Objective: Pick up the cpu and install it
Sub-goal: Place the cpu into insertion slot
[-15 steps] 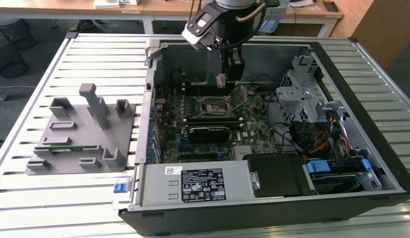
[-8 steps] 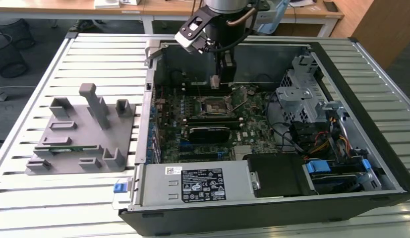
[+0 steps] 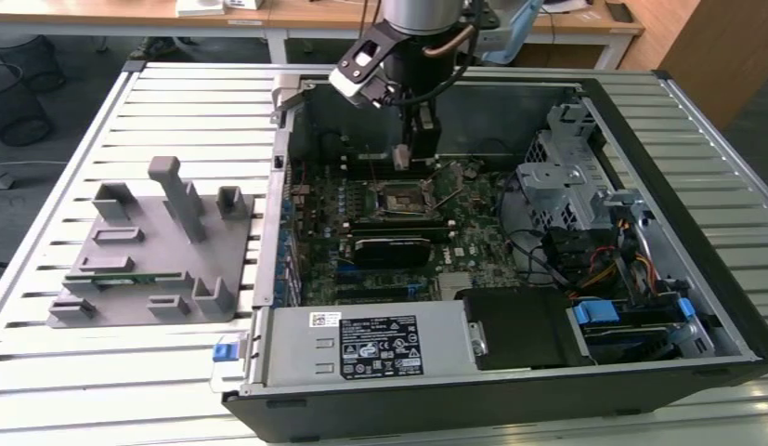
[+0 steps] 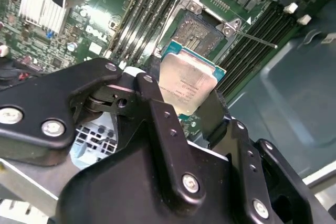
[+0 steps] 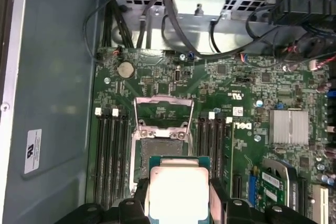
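Observation:
The cpu [image 4: 186, 85] is a flat square chip with a silvery top and a green rim, held between my black fingers [image 4: 157, 114]. My gripper [image 4: 181, 106] is shut on it, and the cpu [image 5: 177, 191] hangs above the motherboard, close to the open socket [image 5: 161, 148]. That socket's metal frame [image 5: 164, 108] is flipped up and its wire lever [image 4: 257, 39] is swung out. In the exterior view my gripper [image 3: 409, 158] hangs inside the open computer case, just behind the socket [image 3: 400, 196].
Memory slots [image 5: 111, 156] flank the socket on both sides. A drive cage with cables [image 3: 569, 177] fills the exterior view's right of the case [image 3: 681, 130]. A power supply [image 3: 365, 344] sits at its near edge. A grey fixture block [image 3: 149, 246] stands on the slatted table [image 3: 61, 372], at the exterior view's left.

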You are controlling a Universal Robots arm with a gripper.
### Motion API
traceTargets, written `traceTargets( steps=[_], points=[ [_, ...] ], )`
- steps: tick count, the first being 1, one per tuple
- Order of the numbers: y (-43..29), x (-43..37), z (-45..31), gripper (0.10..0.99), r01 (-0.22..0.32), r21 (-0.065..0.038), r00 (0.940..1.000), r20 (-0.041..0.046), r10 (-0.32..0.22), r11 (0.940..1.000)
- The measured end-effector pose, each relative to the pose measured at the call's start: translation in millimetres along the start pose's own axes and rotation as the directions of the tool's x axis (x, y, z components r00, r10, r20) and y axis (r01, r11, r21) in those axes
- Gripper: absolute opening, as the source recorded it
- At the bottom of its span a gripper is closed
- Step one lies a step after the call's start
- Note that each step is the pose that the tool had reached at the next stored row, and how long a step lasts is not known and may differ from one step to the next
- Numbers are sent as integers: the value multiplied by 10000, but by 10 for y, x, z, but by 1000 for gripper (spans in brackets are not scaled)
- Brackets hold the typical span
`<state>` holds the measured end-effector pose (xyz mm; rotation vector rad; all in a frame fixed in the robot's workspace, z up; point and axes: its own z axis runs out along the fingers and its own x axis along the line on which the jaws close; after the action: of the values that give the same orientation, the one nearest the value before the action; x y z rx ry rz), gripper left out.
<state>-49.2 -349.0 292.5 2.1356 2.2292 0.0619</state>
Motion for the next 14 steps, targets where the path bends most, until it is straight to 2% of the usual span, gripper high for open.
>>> traceTargets(
  steps=[8,14],
  points=[
    [-8,35,129,537,126,-2,9999,-8,-126,9999],
    [-12,67,216,537,114,0,9999,23,-114,9999]
  ],
)
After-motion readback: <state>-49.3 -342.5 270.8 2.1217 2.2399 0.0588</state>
